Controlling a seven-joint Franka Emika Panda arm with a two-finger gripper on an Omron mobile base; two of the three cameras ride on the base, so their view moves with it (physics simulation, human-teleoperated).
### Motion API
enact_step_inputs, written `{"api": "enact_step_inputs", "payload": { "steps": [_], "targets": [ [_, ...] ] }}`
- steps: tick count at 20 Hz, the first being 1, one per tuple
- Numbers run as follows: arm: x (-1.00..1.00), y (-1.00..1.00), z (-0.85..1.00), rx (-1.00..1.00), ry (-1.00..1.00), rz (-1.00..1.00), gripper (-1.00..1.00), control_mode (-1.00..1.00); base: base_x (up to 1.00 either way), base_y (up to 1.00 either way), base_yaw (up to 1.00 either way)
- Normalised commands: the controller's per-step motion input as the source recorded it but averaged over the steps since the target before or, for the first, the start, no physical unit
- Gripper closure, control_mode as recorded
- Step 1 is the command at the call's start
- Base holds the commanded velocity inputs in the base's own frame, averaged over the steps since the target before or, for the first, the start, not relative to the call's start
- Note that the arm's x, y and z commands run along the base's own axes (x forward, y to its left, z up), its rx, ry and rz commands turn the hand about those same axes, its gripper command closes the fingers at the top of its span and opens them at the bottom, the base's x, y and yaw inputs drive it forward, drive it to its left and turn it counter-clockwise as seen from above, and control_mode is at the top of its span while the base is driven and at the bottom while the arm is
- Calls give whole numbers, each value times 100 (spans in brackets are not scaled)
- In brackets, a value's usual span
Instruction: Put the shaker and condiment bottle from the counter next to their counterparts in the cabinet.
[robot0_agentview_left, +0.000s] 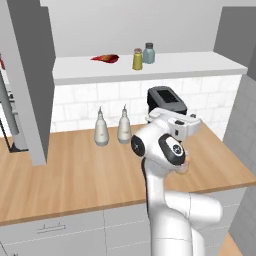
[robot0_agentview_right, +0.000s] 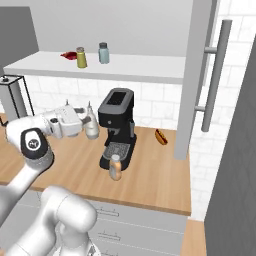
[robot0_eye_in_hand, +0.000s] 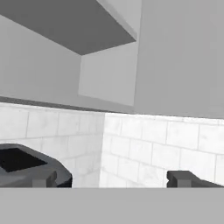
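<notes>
Gripper: (robot0_eye_in_hand: 111, 178) jaws spread wide, nothing between them; fingertips (robot0_eye_in_hand: 43, 178) face the white tile wall and the cabinet underside.
Shaker: (robot0_agentview_left: 148, 53) pale blue-grey, upright on the cabinet shelf board (robot0_agentview_left: 200, 64), just beside the olive-yellow shaker (robot0_agentview_left: 137, 59), at its 3 o'clock in the left base view.
Red chili pepper: (robot0_agentview_left: 105, 58) lying on the same shelf, at 9 o'clock from the two shakers, apart from them.
Condiment bottle: (robot0_agentview_right: 115, 167) orange-brown, upright on the counter (robot0_agentview_right: 160, 175), just in front of the black coffee machine (robot0_agentview_right: 118, 125), at its 6 o'clock in the right base view.
White teardrop bottles: (robot0_agentview_left: 101, 129) two, upright by the wall, side by side.
Hot dog: (robot0_agentview_right: 160, 136) on the counter, 3 o'clock of the coffee machine.
</notes>
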Motion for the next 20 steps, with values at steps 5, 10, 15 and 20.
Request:
{"api": "enact_step_inputs", "payload": {
  "steps": [5, 10, 15, 20],
  "targets": [
    [1, -5, -30, 0, -1, -5, -100, -100, 0, 0, 0],
    [-25, -4, -100, -1, -16, -21, -100, -100, 0, 0, 0],
    [-15, -19, -82, -7, -7, -26, -100, -100, 0, 0, 0],
    [0, -18, -55, -4, -4, -4, -100, -100, 0, 0, 0]
  ]
}}
